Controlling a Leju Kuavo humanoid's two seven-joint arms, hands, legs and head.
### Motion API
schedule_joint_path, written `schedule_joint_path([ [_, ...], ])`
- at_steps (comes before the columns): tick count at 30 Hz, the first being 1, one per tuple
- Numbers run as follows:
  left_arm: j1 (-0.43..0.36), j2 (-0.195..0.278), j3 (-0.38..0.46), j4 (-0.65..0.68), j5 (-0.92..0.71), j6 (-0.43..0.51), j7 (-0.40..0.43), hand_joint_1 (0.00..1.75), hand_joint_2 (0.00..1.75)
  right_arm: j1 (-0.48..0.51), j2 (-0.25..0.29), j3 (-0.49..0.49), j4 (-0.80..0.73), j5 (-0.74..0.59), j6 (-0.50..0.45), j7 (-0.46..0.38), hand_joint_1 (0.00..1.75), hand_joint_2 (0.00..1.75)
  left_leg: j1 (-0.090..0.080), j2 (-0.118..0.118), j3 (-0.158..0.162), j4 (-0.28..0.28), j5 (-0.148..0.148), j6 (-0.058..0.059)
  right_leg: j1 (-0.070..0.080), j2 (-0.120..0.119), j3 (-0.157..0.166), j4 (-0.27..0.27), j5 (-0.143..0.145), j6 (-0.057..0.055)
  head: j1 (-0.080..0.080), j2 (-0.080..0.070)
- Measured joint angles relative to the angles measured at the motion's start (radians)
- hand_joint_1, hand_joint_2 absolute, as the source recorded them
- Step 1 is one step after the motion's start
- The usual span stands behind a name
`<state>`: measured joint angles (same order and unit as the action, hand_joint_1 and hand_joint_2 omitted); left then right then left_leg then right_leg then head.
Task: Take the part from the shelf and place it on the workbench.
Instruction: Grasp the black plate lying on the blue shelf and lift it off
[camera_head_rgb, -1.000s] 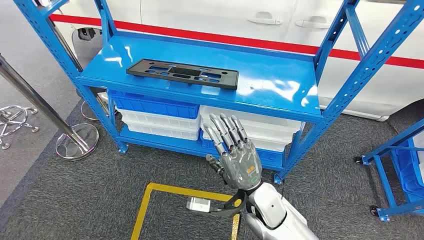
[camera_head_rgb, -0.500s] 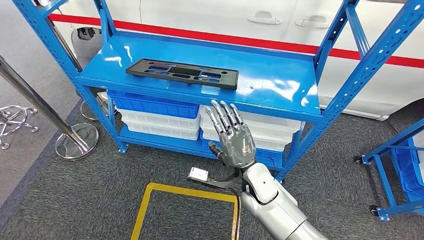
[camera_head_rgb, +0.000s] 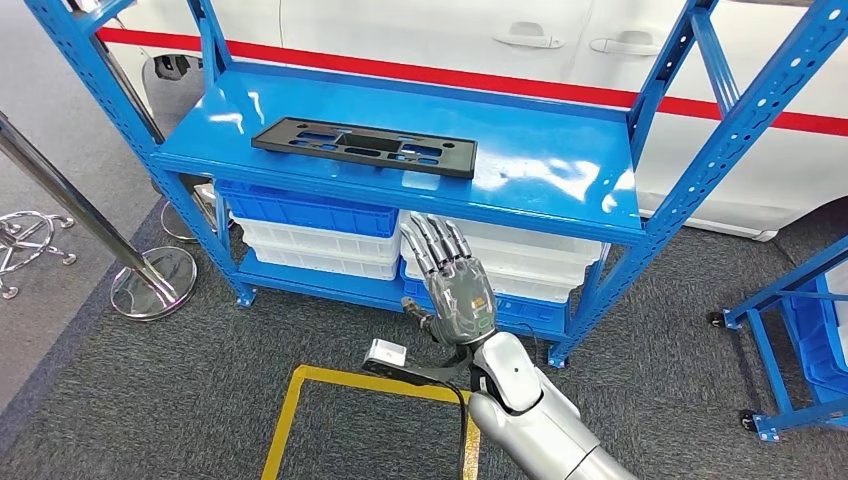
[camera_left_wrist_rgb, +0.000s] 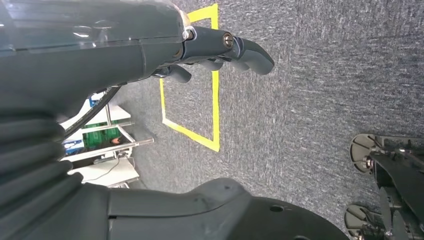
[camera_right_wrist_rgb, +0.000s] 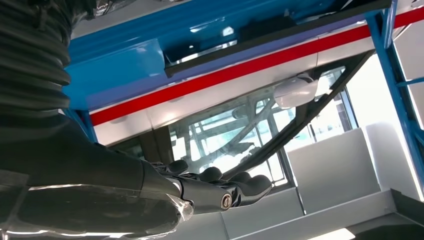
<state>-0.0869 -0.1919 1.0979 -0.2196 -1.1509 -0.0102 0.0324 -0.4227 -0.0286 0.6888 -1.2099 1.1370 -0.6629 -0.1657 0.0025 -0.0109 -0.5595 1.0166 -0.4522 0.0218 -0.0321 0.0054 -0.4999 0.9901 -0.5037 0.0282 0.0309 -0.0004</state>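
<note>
No text, number, label or brand can be read in any of the views. In the head view, the back of the right robot hand (camera_head_rgb: 459, 300), at the lower middle of the frame, carries a small green mark, but it is too small to make out. In the left wrist view, a green panel (camera_left_wrist_rgb: 98, 140) sits at the middle left of the frame; anything printed on it is blurred. The red stripe (camera_head_rgb: 560, 88) along the white car body across the top of the head view is plain colour with no lettering, and the yellow floor tape (camera_head_rgb: 283, 425) at the lower middle is unmarked.
</note>
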Motion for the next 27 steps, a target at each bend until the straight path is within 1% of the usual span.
schedule_joint_path([
  [9, 0.000, 0.000, 0.000, 0.000, 0.000, 0.003, 0.004, 0.00, 0.00, 0.006, 0.000, 0.014, 0.003, -0.005, 0.001, -0.002, 0.00, 1.75, 0.000, 0.000, 0.000, 0.000, 0.000, 0.000, 0.000, 0.000, 0.000, 0.000, 0.000, 0.000, 0.000, 0.000],
  [13, 0.000, 0.000, 0.000, 0.000, -0.002, 0.006, 0.005, 0.00, 1.75, 0.017, 0.000, 0.029, 0.003, -0.007, 0.000, -0.009, 0.00, 1.75, 0.000, 0.000, 0.000, 0.000, 0.000, 0.000, 0.000, 0.000, 0.000, 0.000, 0.000, 0.000, 0.000, 0.000],
  [17, 0.000, 0.000, 0.000, 0.000, -0.004, 0.009, 0.004, 0.00, 1.75, 0.026, 0.000, 0.041, 0.003, -0.007, -0.001, -0.011, 0.00, 1.75, 0.000, 0.000, 0.000, 0.000, 0.000, 0.000, 0.000, 0.000, 0.000, 0.000, 0.000, 0.000, 0.000, 0.000],
  [22, 0.000, 0.001, 0.000, 0.000, -0.001, 0.012, 0.001, 0.00, 1.75, 0.030, 0.000, 0.055, 0.000, -0.006, -0.001, -0.010, 0.00, 1.75, -0.007, 0.000, -0.004, 0.007, -0.002, 0.004, -0.003, -0.001, -0.001, -0.004, 0.004, 0.007, 0.000, 0.000],
  [24, 0.000, 0.001, 0.000, 0.000, -0.001, 0.012, 0.001, 0.00, 1.75, 0.030, 0.000, 0.060, -0.001, -0.006, -0.001, -0.010, 0.00, 1.75, -0.009, 0.000, -0.006, 0.006, -0.002, 0.009, -0.005, -0.001, -0.001, -0.007, 0.005, 0.012, 0.000, 0.000],
  [25, 0.000, 0.002, 0.000, 0.000, -0.001, 0.012, 0.001, 0.00, 1.75, 0.031, 0.000, 0.061, -0.003, -0.006, -0.001, -0.010, 0.00, 1.75, -0.007, 0.000, -0.004, 0.000, 0.000, 0.014, -0.006, -0.001, -0.001, -0.008, 0.004, 0.015, 0.000, 0.000],
  [26, 0.000, 0.002, 0.000, 0.000, -0.001, 0.011, 0.001, 0.00, 1.75, 0.030, 0.000, 0.061, -0.005, -0.006, -0.001, -0.010, 0.00, 1.75, -0.005, 0.001, -0.001, -0.006, 0.003, 0.019, -0.006, -0.001, -0.004, 0.001, -0.003, 0.016, 0.000, 0.000],
  [27, 0.000, 0.002, 0.000, 0.000, -0.001, 0.010, 0.001, 0.00, 1.75, 0.030, 0.000, 0.061, -0.007, -0.006, -0.001, -0.010, 0.00, 1.75, -0.002, 0.002, 0.001, -0.012, 0.006, 0.024, -0.006, -0.001, -0.018, 0.030, -0.020, 0.016, 0.000, 0.000],
])
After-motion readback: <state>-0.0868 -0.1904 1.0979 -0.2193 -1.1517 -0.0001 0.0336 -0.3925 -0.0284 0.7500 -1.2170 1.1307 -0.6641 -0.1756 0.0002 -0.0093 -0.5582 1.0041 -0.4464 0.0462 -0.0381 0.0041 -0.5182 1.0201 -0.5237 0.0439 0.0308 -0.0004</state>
